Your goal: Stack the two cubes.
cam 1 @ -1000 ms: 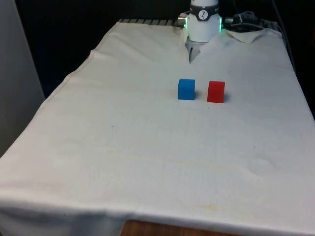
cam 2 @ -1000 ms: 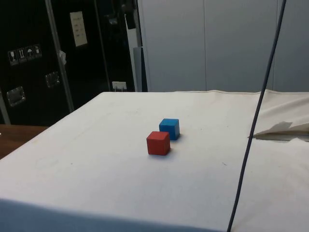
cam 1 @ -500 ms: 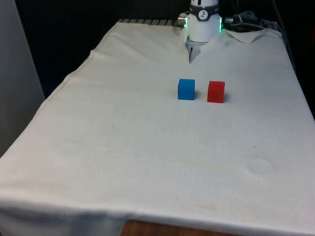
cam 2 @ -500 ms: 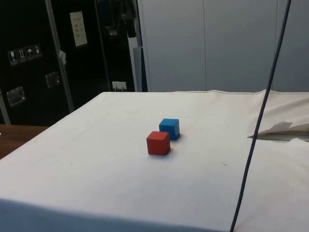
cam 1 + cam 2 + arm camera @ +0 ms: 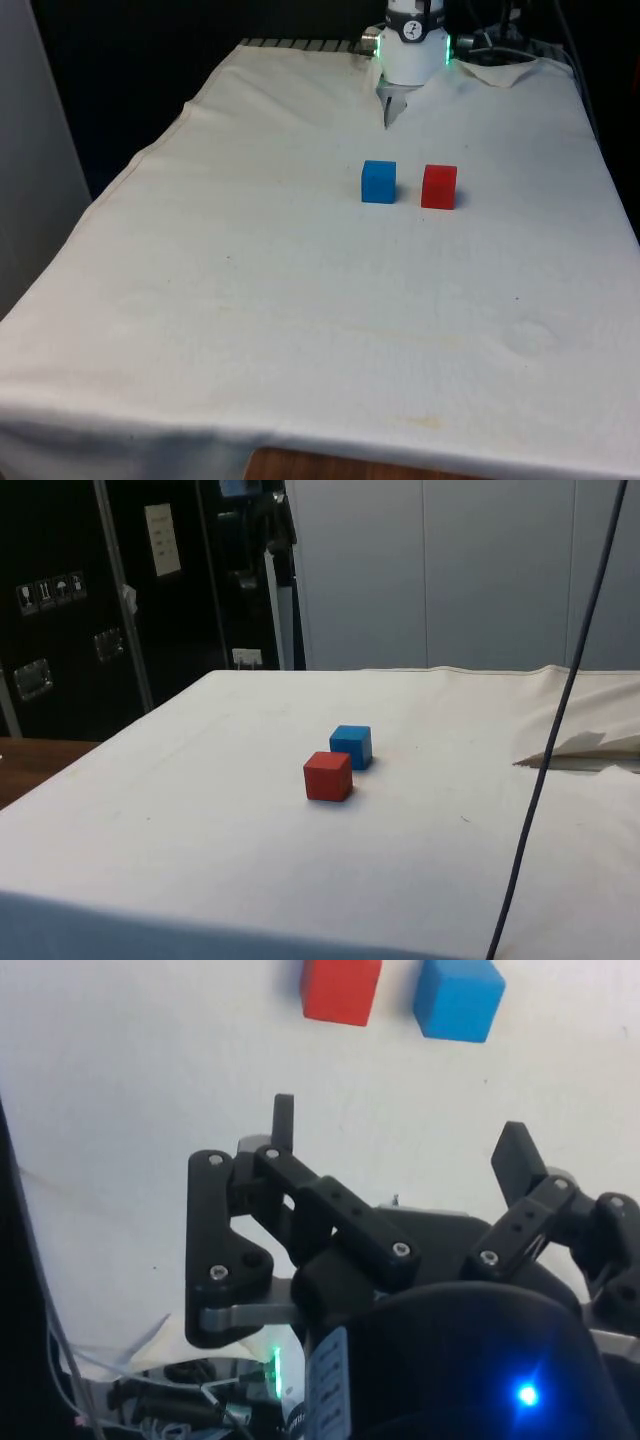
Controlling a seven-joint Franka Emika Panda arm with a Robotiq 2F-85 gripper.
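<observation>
Jaws (image 5: 400, 1135) spread wide, red cube (image 5: 439, 186) beside blue cube (image 5: 378, 181), unstacked

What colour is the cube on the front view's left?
Blue, clearest in the front view.

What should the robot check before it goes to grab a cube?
1. Gripper open and empty: ok.
2. Blue cube and red cube sit side by side with a gap between them: ok.
3. Both cubes flat on the white cloth: ok.
4. Nothing on top of either cube: ok.
5. Gripper lined up over a cube: not ok, both cubes lie ahead of it.
</observation>
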